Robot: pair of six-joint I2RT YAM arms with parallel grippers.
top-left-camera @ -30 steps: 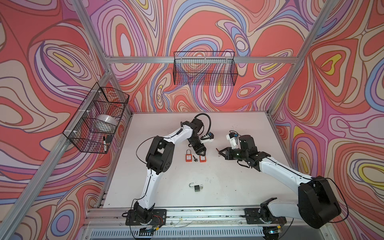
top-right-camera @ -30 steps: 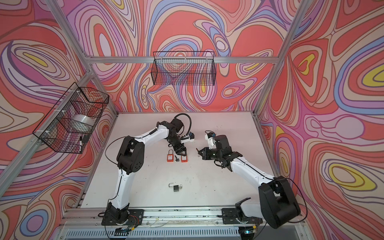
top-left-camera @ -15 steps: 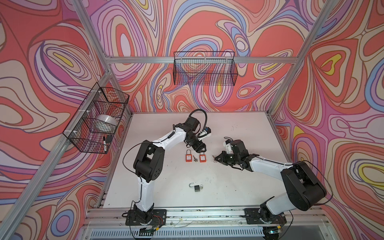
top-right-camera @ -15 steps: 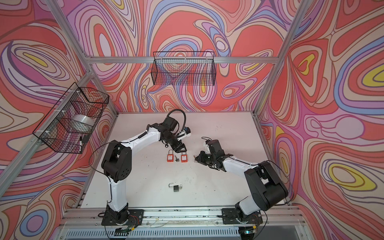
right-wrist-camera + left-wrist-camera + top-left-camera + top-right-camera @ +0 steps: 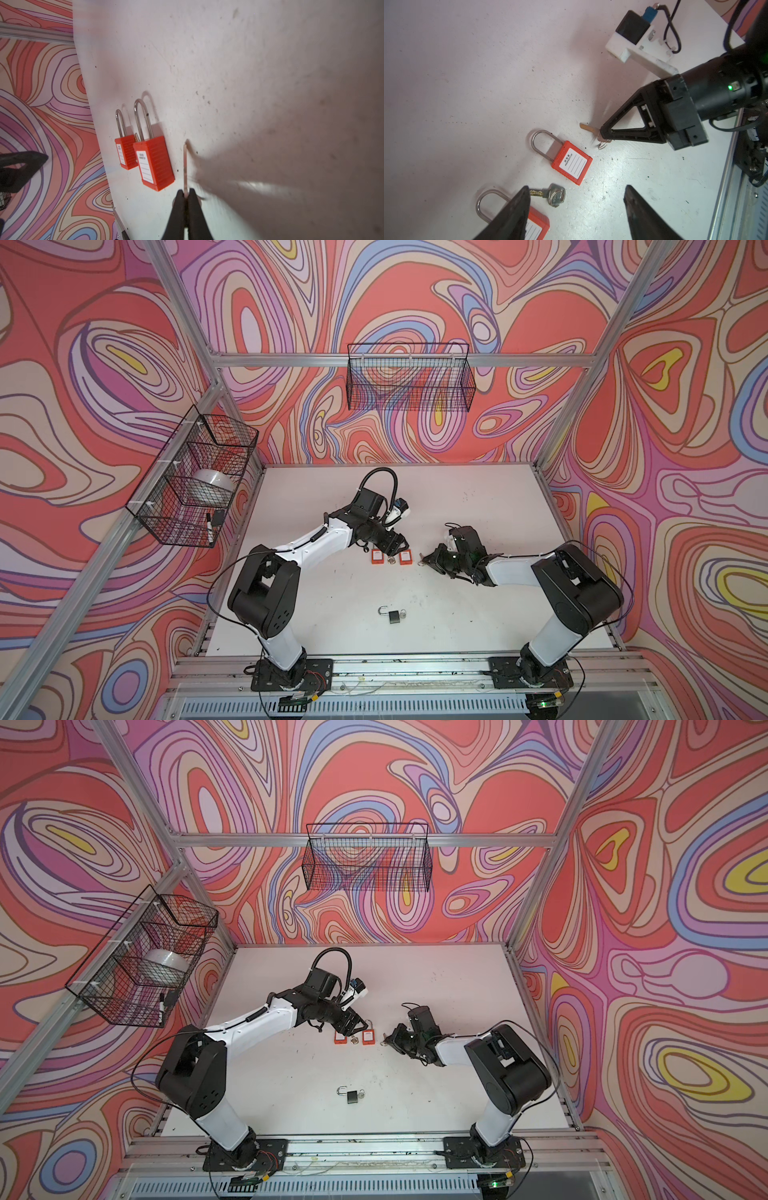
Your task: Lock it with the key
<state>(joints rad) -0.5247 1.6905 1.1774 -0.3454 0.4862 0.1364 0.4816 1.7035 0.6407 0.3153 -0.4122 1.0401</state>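
**While pinched thin, the key may slip**

Because the slim brass-bladed key [image 5: 586, 127] is gripped only at its head by the closed fingers of the right gripper [image 5: 602, 133], low over the white bench [image 5: 478, 497], it could be twisted loose if pressed askew against the nearer red plastic padlock [image 5: 572, 163] just beside it. The left gripper [image 5: 576, 188] is held open over a second red padlock [image 5: 537, 226] and a loose silver key [image 5: 555, 195]. Only in both top views is a black open-shackled padlock [image 5: 392, 615] shown, well apart.
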